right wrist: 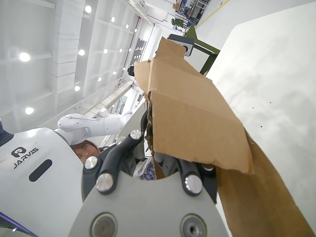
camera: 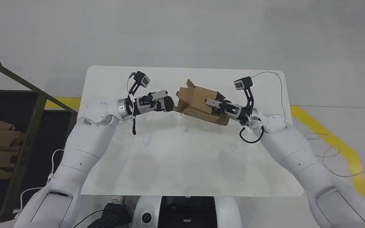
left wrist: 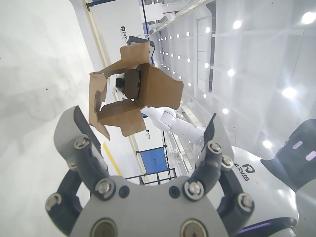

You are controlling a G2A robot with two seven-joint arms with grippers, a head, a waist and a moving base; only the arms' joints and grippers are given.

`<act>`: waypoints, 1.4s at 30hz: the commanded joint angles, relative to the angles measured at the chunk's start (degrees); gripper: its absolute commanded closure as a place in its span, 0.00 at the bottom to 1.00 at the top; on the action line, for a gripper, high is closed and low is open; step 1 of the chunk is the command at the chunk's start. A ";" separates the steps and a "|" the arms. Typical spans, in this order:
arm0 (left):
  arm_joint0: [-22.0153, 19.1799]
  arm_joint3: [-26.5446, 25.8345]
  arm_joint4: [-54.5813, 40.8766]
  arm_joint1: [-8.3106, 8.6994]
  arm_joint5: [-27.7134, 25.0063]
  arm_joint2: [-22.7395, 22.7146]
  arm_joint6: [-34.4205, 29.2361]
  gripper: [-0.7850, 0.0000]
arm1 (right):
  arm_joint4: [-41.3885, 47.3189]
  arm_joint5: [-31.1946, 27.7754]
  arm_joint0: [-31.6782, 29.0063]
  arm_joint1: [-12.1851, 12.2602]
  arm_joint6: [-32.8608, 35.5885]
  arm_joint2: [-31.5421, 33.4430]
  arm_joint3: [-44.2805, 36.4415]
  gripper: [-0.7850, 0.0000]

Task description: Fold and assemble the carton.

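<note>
The brown carton [camera: 197, 100] is held above the middle of the white table [camera: 171, 165], its end flaps splayed open. My right gripper [camera: 213, 105] is shut on one wall of the carton [right wrist: 192, 114], with one finger [right wrist: 144, 122] outside and the other hidden behind the cardboard. My left gripper [camera: 169, 104] is level with the carton's other, open end, a short gap away, and is open with nothing between its fingers [left wrist: 82, 127]. From the left wrist, the carton [left wrist: 158, 87] shows its hollow inside, with a dark finger [left wrist: 132, 83] of the right gripper inside it.
A dark metal frame with cardboard pieces [camera: 8, 139] stands left of the table. A cable [camera: 272, 77] runs from the right arm's wrist over the table's far right corner. Bare tabletop lies in front of the carton.
</note>
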 commanded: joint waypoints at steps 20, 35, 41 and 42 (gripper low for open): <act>-3.14 0.86 -1.15 -1.42 0.61 3.63 -2.24 0.00 | 0.03 0.89 0.09 -0.61 0.89 -1.63 -0.78 1.00; -3.18 0.05 -0.04 -1.59 1.42 3.83 -2.68 0.00 | -0.03 1.01 0.19 -0.69 1.02 -2.18 -1.02 1.00; -3.61 -0.03 0.70 -1.71 1.61 4.11 -2.72 0.00 | -0.30 1.12 0.06 -0.69 1.12 -2.71 -1.58 1.00; -3.66 -0.05 0.74 -1.74 1.67 4.18 -2.70 0.00 | -0.27 1.17 0.06 -0.70 1.17 -2.81 -1.61 1.00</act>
